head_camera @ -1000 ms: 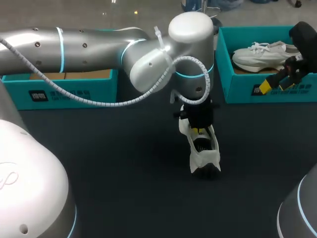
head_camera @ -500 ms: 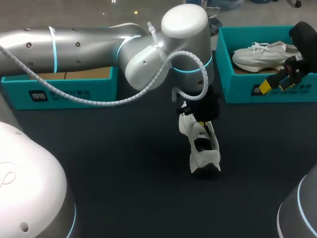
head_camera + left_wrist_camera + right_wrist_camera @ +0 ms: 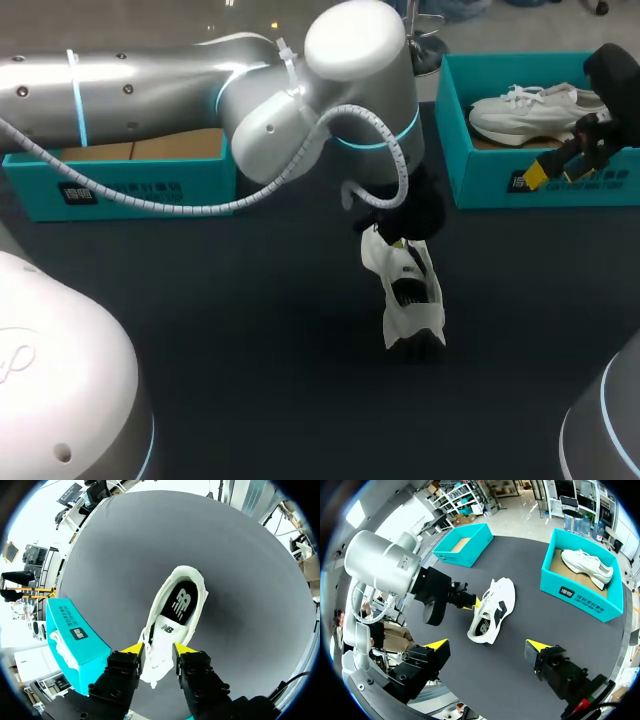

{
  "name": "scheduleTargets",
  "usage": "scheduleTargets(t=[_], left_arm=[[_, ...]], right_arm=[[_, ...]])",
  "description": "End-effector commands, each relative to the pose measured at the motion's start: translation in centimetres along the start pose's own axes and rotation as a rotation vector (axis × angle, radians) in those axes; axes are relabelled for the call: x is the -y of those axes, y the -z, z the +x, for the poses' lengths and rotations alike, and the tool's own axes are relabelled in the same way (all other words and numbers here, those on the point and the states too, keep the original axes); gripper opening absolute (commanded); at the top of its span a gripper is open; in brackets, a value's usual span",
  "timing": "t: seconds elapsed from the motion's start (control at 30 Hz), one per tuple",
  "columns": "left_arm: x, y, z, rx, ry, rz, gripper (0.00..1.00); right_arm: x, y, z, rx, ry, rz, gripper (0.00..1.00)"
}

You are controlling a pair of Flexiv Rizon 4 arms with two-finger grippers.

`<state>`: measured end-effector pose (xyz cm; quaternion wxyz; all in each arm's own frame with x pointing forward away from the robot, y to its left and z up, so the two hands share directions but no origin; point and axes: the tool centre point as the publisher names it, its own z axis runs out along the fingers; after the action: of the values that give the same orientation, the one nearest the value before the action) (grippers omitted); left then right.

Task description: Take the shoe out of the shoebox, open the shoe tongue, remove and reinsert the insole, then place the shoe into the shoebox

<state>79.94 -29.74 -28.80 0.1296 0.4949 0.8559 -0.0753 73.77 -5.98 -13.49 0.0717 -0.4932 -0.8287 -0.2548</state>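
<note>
Dark tabletop lies under everything we see. The white shoe rests on it with its opening turned up, and the black insole shows inside. The shoe's laced part sits between the yellow fingers of our left gripper, and the rest of it stretches out ahead. The fingers stand narrowly apart and seem to press the shoe from both sides, though the contact is hard to make out. Beside that arm sits an open teal shoebox. Our right gripper hangs wide open, holding nothing, well apart from the shoe ahead of it. Next to it, a second teal box holds another white shoe.
</note>
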Motion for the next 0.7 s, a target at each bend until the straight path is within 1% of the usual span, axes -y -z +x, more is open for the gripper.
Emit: scheduleTargets(t=[0.03,0.23,0.27,0.33,0.37,0.4,0.43,0.5,0.53,0.57,0.6,0.67,0.7], left_arm=[[-0.1,0.1,0.2,0.004,-0.001,0.002,1.00],[-0.1,0.1,0.2,0.004,-0.001,0.002,1.00],[0.1,0.3,0.2,-0.018,0.059,-0.053,1.00],[0.4,0.6,0.4,-0.077,0.154,-0.075,1.00],[0.5,0.7,0.6,-0.117,0.218,-0.103,1.00],[0.5,0.8,0.8,-0.123,0.249,-0.103,1.00],[0.5,1.0,1.2,-0.161,0.285,-0.082,1.00],[0.3,1.3,1.8,-0.200,0.383,-0.099,1.00],[0.2,1.4,2.0,-0.207,0.449,-0.091,1.00],[0.0,1.5,2.3,-0.249,0.536,-0.100,1.00],[0.0,1.5,2.6,-0.259,0.598,-0.142,1.00],[0.3,1.8,3.4,-0.230,0.695,-0.179,1.00],[0.4,2.0,3.7,-0.222,0.718,-0.177,1.00]], right_arm=[[-0.1,-0.1,0.0,0.001,-0.001,0.002,1.00],[-0.1,-0.1,0.0,0.001,-0.001,0.002,1.00],[-0.1,-0.1,0.0,0.001,-0.001,0.002,1.00],[-0.1,-0.1,0.0,0.001,-0.001,0.002,1.00],[-0.1,-0.1,0.0,0.001,-0.001,0.002,1.00],[-0.1,-0.1,0.0,0.001,-0.001,0.002,1.00],[-0.1,-0.1,0.0,0.001,-0.001,0.002,1.00],[-0.1,-0.1,0.0,0.001,-0.001,0.002,1.00],[-0.1,-0.1,0.0,0.001,-0.001,0.002,1.00],[-0.1,-0.1,0.0,0.001,-0.001,0.002,1.00],[-0.1,-0.1,0.0,0.001,-0.001,0.002,1.00],[-0.1,-0.1,0.0,0.001,-0.001,0.002,1.00],[-0.1,-0.1,0.0,0.001,-0.001,0.002,1.00]])
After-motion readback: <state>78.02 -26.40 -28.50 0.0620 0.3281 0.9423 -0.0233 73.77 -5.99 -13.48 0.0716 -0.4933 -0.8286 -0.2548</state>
